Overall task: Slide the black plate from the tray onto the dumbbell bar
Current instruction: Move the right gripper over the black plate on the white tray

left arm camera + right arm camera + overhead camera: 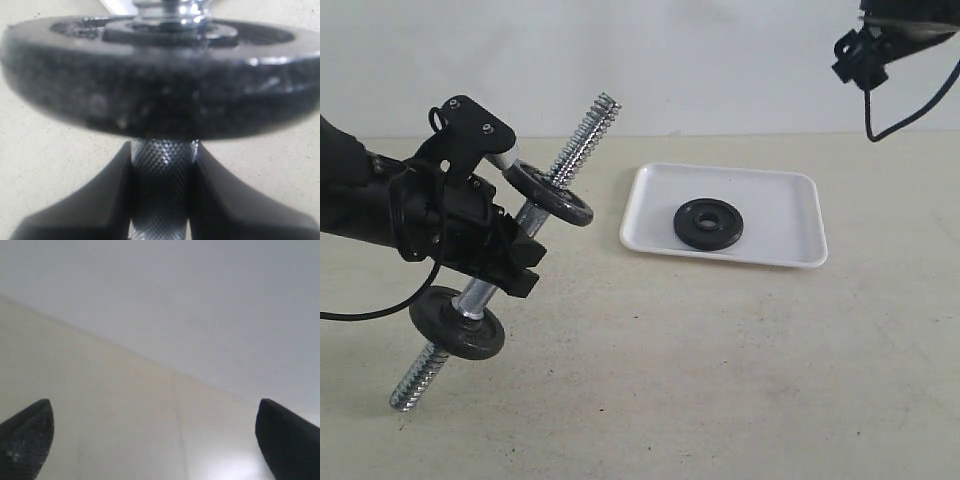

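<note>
Pale beige table [650, 390] runs back to a plain white wall [720, 60].

At the left, the left gripper [506, 252] is clenched on the dumbbell bar [578, 142], grasping it across its middle. In the left wrist view its two black fingers [100, 205] press against either side of the knurled chrome shaft, with one black disc sitting just past them.

The bar's long axis lies on a steep diagonal in the exterior view. One coarse threaded end is low and toward the near left. The other rises up and to the right, pointing toward the side where the tray stands. Two black discs ride on the bar. The upper disc [552, 196] sits just above the grip and the lower disc [457, 322] just below it. Both threaded ends stick out bare beyond them. The left arm reaches in from the left edge, its wrist angled so the claw crosses the bar.

Right of the bar and apart from it, the white tray [775, 200] lies flat on the table. The black plate [708, 223] lies flat inside it, left of centre.

The right gripper [155, 412] hangs high at the top right, released, jaws spread wide on nothing.
</note>
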You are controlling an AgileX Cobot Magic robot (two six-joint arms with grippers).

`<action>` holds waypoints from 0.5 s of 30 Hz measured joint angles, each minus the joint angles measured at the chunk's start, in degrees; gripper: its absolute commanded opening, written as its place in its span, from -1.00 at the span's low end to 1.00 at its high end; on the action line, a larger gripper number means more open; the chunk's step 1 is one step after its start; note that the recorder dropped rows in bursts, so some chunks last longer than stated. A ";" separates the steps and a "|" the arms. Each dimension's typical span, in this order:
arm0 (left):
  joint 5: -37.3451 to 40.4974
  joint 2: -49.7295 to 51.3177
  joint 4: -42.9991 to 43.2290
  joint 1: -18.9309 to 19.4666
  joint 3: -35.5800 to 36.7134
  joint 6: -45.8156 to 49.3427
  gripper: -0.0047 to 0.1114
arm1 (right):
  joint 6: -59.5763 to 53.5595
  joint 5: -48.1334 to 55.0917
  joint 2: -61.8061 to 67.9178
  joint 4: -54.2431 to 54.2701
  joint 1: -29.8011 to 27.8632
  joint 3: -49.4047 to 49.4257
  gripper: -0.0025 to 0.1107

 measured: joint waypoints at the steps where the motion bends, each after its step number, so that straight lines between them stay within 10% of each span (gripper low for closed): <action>1: 0.00 0.00 0.00 0.00 0.00 0.00 -0.84 | -3.04 0.98 0.00 6.96 0.00 -0.57 0.84; 15: 0.00 0.00 0.00 0.00 0.00 0.00 -0.84 | -52.85 3.48 1.35 84.00 0.23 -2.72 0.84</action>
